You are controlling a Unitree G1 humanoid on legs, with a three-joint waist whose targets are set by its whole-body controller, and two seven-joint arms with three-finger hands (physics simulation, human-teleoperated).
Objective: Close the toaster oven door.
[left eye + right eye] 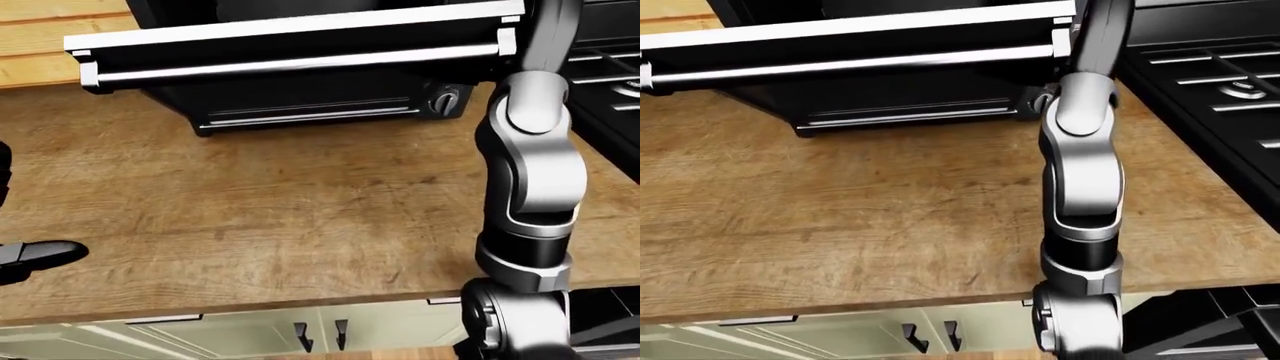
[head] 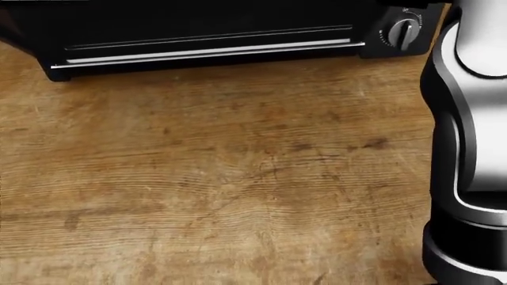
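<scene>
The black toaster oven (image 1: 320,105) stands at the top of the left-eye view on the wooden counter (image 1: 280,202). Its door (image 1: 290,41) is open and juts out toward me, with a silver handle bar (image 1: 290,64) along its edge. A round knob (image 2: 404,32) shows at the oven's lower right corner. My right arm (image 1: 530,165) rises from the bottom right past the door's right end; its hand is cut off by the top edge. Only a dark finger of my left hand (image 1: 35,255) shows at the left edge, low over the counter and far from the oven.
A black stove top (image 1: 1210,75) with grates lies right of the oven. Pale cabinet fronts with dark handles (image 1: 315,334) run below the counter's near edge.
</scene>
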